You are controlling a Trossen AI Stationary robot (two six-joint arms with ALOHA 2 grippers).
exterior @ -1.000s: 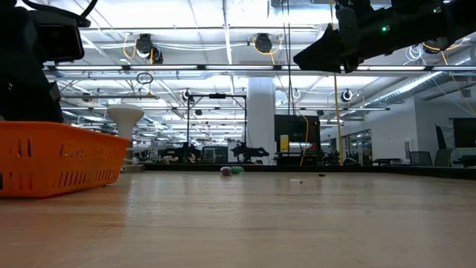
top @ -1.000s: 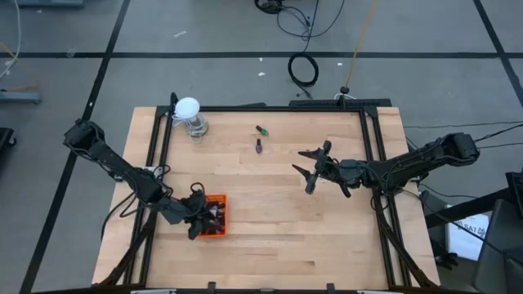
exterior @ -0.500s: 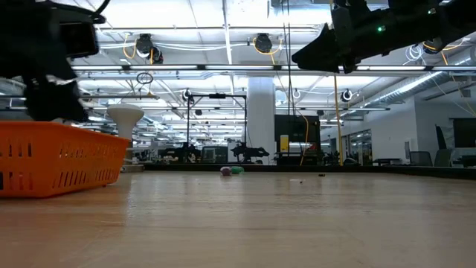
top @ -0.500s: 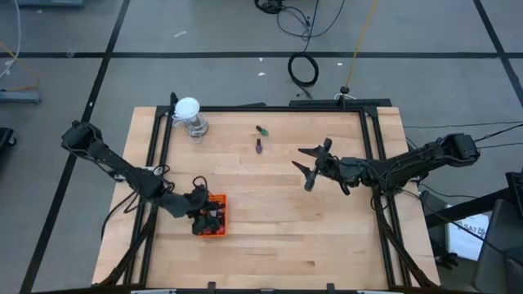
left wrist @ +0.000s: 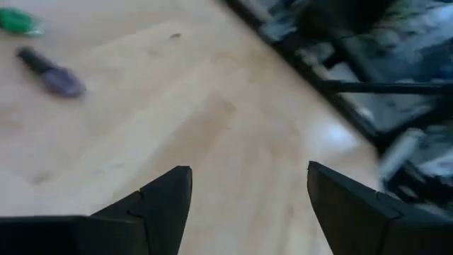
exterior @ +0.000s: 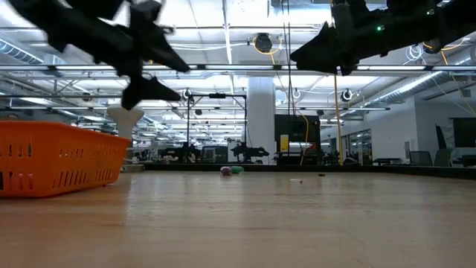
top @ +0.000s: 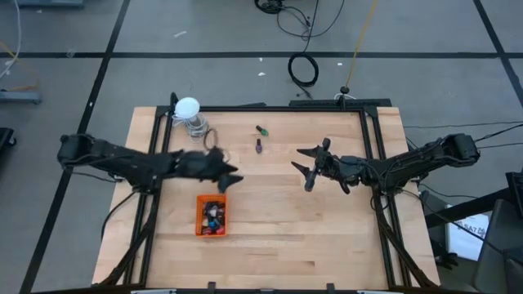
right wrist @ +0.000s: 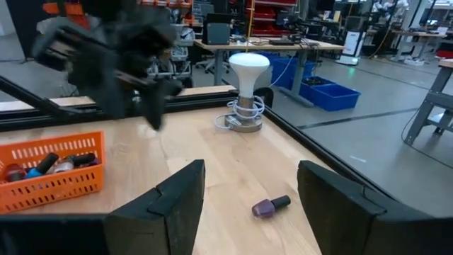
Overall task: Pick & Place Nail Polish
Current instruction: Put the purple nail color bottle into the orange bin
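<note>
Left gripper point(top: 231, 175) has left the bottle-filled tray point(top: 199, 228).

No text, label, brand, number or sign can be read anywhere in these views.

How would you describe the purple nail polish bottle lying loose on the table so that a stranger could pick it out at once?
Start at the white bulb-shaped lamp on its grey base near the table's far left corner and look along the far side toward the middle. Two small bottles lie loose on the bare wood there. The purple nail polish bottle is the one nearer the table's centre, with a dark cap; its neighbour, the green bottle, lies closer to the far edge.
</note>
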